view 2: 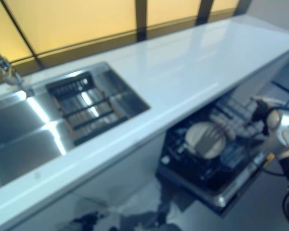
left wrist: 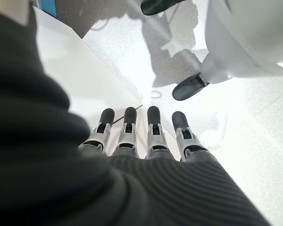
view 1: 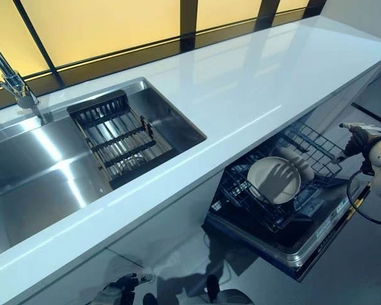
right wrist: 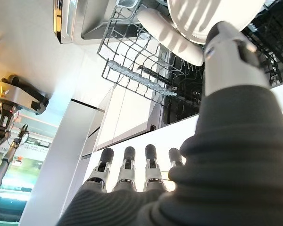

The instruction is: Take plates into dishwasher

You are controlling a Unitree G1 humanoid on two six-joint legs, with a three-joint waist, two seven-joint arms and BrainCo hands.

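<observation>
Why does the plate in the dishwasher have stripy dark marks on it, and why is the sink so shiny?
In the left eye view, the stripes on the plate are a finger-shaped shadow, not dirt. In the same view, the sink shows bright glare streaks from light reflecting off its steel. In the right wrist view, similar shadow bars cross the plate's underside.

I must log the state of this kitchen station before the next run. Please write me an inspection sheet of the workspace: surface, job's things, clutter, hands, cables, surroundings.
Surface: white countertop, nothing on it.
Job's things: one round plate in the pulled-out dishwasher rack below the counter; another plate stands behind it.
Clutter: nothing seen on the counter; a dark wire rack sits in the steel sink.
Hands: left hand low by the floor, fingers straight, empty; right hand beside the dishwasher, fingers straight, empty.
Cables: nothing seen apart from the robot's own.
Surroundings: faucet at the sink; windows behind the counter.
</observation>
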